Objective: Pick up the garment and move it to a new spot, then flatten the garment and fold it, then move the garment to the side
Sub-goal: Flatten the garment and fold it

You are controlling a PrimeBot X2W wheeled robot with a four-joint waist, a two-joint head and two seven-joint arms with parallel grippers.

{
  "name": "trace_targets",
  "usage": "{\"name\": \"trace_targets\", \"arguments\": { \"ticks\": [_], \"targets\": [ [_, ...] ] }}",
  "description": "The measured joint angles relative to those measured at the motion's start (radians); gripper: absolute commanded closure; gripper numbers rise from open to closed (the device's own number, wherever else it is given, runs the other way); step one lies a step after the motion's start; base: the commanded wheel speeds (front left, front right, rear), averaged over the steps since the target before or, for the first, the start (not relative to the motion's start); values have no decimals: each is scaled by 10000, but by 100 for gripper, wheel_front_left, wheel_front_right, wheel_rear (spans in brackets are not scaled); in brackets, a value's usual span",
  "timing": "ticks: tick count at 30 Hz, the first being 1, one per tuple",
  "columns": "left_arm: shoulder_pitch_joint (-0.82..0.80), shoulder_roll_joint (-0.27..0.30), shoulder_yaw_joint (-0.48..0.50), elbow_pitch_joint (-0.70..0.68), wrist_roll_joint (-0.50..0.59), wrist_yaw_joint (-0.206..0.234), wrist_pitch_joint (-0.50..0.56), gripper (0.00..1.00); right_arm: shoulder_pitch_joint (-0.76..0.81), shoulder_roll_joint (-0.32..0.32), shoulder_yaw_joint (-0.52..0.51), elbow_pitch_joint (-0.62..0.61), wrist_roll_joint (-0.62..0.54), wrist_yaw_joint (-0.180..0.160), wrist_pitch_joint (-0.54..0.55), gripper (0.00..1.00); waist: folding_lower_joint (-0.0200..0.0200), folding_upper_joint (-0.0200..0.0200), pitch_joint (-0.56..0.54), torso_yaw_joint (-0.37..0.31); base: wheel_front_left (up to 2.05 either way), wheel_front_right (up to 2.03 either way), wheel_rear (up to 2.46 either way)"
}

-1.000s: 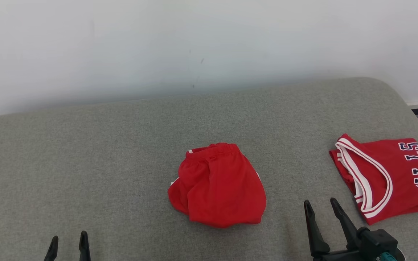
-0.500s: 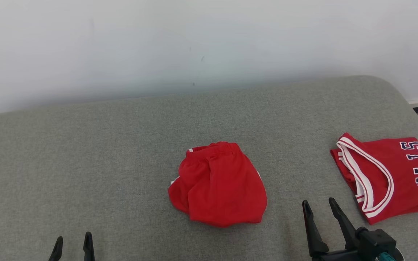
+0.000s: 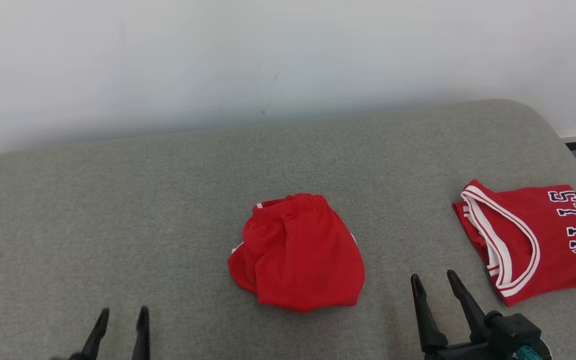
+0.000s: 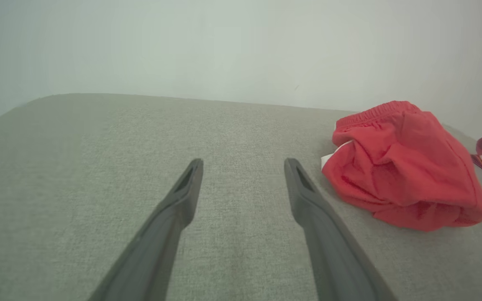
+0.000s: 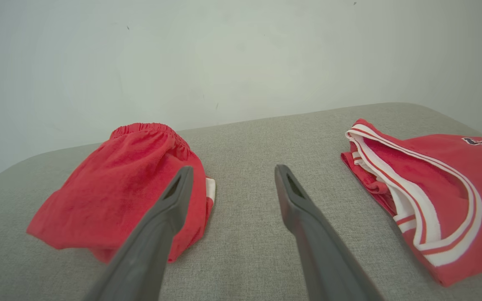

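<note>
Head camera sits high, looking forward and down across the grey cushion (image 3: 118, 210) to the white wall (image 3: 268, 50), with the red shorts (image 3: 298, 255) dead centre and the jersey (image 3: 533, 240) at its right edge. Left wrist camera rides low, close to the fabric, facing the wall along the left gripper (image 4: 243, 161); shorts to its right, and what looks like the jersey's trim at the far edge. Right wrist camera, equally low, looks along the right gripper (image 5: 233, 168), shorts left, jersey right. All three share the shorts.
</note>
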Motion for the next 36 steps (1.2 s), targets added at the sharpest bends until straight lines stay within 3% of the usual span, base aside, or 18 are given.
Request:
{"name": "trace_targets", "arguments": {
  "ticks": [5, 8, 10, 14, 18, 21, 27, 36],
  "targets": [
    [-1700, 941, -1197, 240, -320, 0, 1152, 0, -132, 0, 125, 56, 61, 0, -36, 0, 1, 0, 83, -234, 0, 0, 0],
    [-2833, 1352, -2023, 500, -1250, 0, 2299, 0, -177, 0, 244, 105, 96, 0, -84, 0, 1, 0, 149, -438, 0, 0, 0],
    [-3560, 1522, -2341, 579, -2307, 0, 3081, 0, -271, 0, 355, 121, 140, 0, -123, 0, 2, 0, 201, -627, 0, 0, 0],
    [-4782, 2500, -3043, 466, -4276, -2, 4602, 0, -575, -2, 652, 127, 345, 0, -211, 0, 3, 0, 331, -1135, 0, 0, 0],
    [-5323, 3279, -3294, 190, -6633, -2, 6556, 0, -662, 2, 949, 226, 600, 0, -291, 0, 3, 1, 507, -1778, 0, 0, 0],
    [-5692, 4073, -3175, 12, -7601, 0, 7664, 0, -763, -4, 1066, 272, 779, 0, -316, 0, 2, 0, 665, -2293, 0, 0, 0],
    [-5971, 5172, -3028, -405, -8078, 35, 9022, 0, -792, -8, 1160, 61, 1116, 0, -359, 0, 2, 0, 1053, -3279, 0, 0, 0],
    [-6108, 6046, -3160, -928, -8128, 75, 9992, 0, -714, -10, 1037, -619, 1442, 0, -378, 0, 2, 1, 1910, -4275, 0, 0, 0]
  ]
}}
